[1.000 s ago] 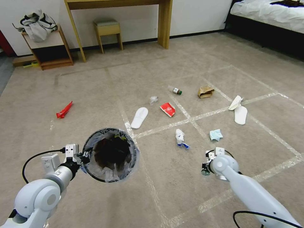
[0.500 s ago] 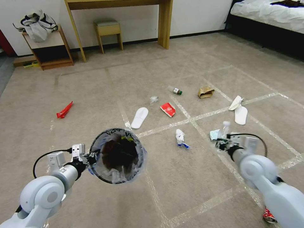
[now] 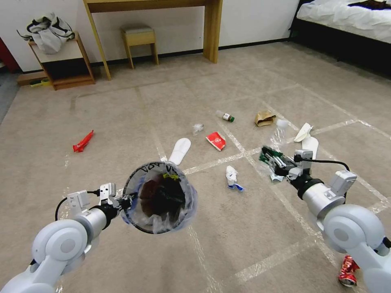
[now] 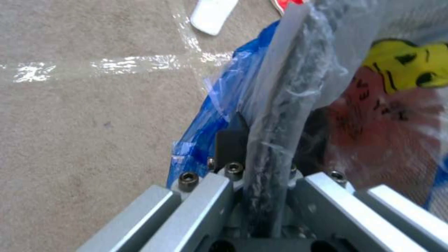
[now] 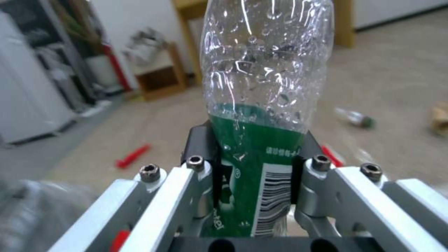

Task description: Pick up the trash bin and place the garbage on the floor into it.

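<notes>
Bottle transfer to trash bin

Left end effector (image 3: 127, 200) clenched on the trash bin (image 3: 161, 197) rim; right end effector (image 3: 272, 159) grasping the bottle (image 5: 261, 105) — release only directly above the bin's mouth.

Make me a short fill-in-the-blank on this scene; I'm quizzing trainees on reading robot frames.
1. The right claw is shut on a clear plastic ____ with a green label.
2. The left claw grips the trash bin by its ____.
3. A crushed red ____ lies on the floor beside the right arm.

Answers: bottle; rim; can
</notes>
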Motion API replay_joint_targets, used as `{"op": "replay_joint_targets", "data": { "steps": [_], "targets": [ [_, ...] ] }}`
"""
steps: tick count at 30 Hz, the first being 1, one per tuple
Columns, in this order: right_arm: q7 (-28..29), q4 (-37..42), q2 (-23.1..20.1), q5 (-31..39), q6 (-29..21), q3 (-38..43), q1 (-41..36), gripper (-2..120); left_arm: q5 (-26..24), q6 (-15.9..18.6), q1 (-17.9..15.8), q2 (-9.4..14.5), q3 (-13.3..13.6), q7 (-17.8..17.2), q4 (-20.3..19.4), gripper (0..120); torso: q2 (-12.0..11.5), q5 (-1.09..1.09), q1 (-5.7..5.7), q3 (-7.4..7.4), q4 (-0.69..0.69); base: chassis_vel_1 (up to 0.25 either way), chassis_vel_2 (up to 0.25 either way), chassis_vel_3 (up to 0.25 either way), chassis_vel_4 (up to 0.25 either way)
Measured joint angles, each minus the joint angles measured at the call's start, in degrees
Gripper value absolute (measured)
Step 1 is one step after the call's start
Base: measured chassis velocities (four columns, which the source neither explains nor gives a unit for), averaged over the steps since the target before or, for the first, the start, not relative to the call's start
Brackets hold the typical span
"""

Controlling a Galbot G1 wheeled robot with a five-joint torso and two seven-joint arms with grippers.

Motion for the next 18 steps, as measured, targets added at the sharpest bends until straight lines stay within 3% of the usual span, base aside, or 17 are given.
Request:
{"op": "replay_joint_targets", "data": {
  "steps": [4,8,11,14,16,18],
  "targets": [
    [-1.8,1.83,-0.26,0.71,2.1,-0.48,0.23,21,0.57,0.73,-2.17,2.18,2.91,0.2,0.49,0,0.0,0.0,0.0,0.0,-0.01,0.0,0.0,0.0,0.0],
    [-1.85,2.5,-0.56,1.02,2.48,-0.12,0.16,21,0.68,0.82,-4.57,2.73,4.86,0.23,1.26,0,0.0,-0.01,0.0,0.01,0.0,0.0,0.0,0.0,0.0],
    [-2.0,3.19,-1.15,1.06,2.56,0.8,-0.21,21,-0.03,0.94,-8.18,3.01,7.94,0.09,1.45,0,0.0,0.0,0.01,0.01,-0.03,0.0,0.0,0.0,0.0],
    [-2.25,3.41,-1.25,1.05,2.61,1.16,-0.32,21,-0.48,1.01,-9.06,3.06,8.92,0.02,1.36,0,0.0,0.0,0.01,0.01,-0.03,0.0,0.0,0.0,0.0],
    [-3.72,4.05,-1.49,0.84,2.74,1.83,-0.4,21,-1.1,1.28,-11.08,3.45,12.23,-0.39,1.4,0,0.0,0.0,0.01,0.01,-0.01,0.0,0.0,0.0,0.0],
    [-4.39,4.31,-1.6,0.79,2.79,1.83,-0.42,21,-1.25,1.3,-11.57,3.45,12.94,-0.61,1.59,0,0.0,0.0,0.01,0.01,-0.01,0.0,0.0,0.0,0.0]
  ]
}}
